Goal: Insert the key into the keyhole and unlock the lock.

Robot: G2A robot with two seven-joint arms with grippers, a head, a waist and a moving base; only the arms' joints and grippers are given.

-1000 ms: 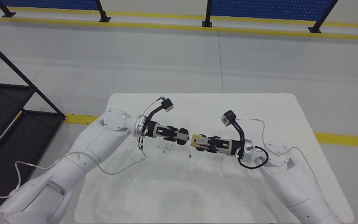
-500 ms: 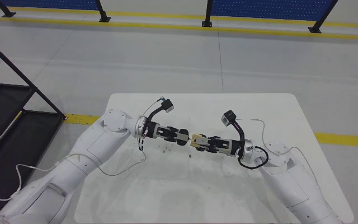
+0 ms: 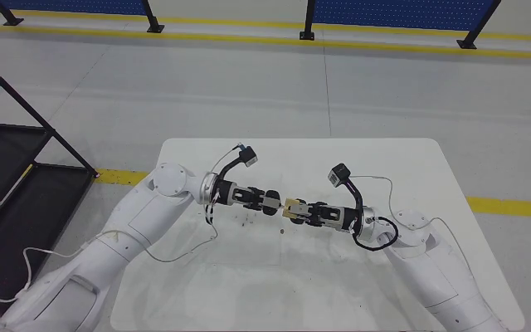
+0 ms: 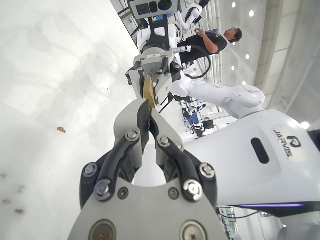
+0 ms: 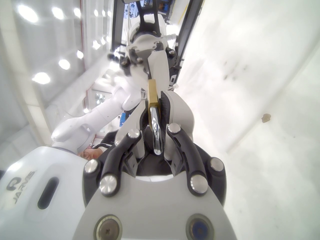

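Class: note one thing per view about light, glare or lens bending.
Top view: even light on the table. Left wrist view: ceiling lamps flare. Right wrist view: the table's edge bows, lamps wash out one side, the shackle of the lock glints.

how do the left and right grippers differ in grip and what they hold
The left gripper pinches its fingers nearly together on a thin key, mostly hidden; the right gripper holds its fingers wider apart around the brass lock. The left gripper faces the lock's bare end; the right gripper has the silver shackle running back between its fingers. Both are shut, tip to tip above the table.
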